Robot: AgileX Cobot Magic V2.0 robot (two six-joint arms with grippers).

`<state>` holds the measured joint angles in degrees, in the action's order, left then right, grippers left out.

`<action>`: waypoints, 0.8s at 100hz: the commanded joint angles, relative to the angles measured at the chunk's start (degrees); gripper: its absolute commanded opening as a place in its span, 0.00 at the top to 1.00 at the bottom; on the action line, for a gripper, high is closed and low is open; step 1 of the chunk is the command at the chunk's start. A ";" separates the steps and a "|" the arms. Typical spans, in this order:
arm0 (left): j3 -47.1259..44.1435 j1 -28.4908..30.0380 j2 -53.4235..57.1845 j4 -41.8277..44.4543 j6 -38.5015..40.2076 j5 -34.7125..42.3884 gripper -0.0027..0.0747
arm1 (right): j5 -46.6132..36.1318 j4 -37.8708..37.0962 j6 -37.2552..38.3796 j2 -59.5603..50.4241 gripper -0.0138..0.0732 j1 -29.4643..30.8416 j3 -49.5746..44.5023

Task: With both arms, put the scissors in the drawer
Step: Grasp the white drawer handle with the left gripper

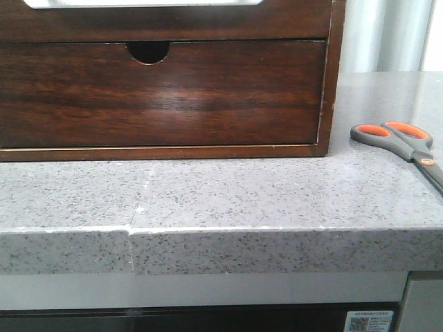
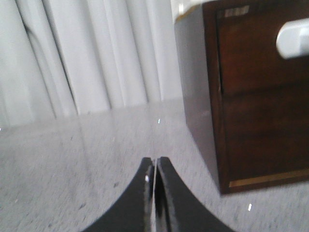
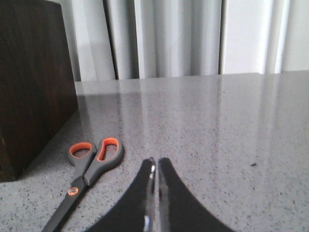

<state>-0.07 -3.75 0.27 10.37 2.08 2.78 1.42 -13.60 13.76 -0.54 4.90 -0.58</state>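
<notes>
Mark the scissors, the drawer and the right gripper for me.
scissors point(image 3: 87, 175): right wrist view, grey handles.
drawer point(image 1: 163, 97): front view, front panel.
right gripper point(image 3: 155, 166): right wrist view, between fingertips.

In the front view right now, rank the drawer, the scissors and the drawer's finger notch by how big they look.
1. The drawer, by far the largest, spanning most of the frame's width.
2. The scissors, though their blades run off the right edge, so their full extent is hidden.
3. The finger notch, smallest.

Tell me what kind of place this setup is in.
Probably a home-style or office mock-up rather than a factory floor: a speckled grey stone-look countertop, a dark wooden drawer unit standing on it, and pale pleated curtains behind. Small scissors lie on the counter.
</notes>
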 commanded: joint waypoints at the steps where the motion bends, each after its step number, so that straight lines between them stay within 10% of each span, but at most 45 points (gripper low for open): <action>1: 0.00 0.24 1.61 -6.23 0.74 6.62 0.99 | -4.59 -0.75 -0.42 -1.00 0.89 0.30 -0.21; 80: 17.85 0.24 -14.66 -6.84 0.74 -1.81 0.99 | 14.21 2.61 -0.42 13.01 0.89 0.30 15.60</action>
<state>15.71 -3.75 -12.06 3.49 2.41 -4.19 19.32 -10.94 13.64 11.35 4.90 13.25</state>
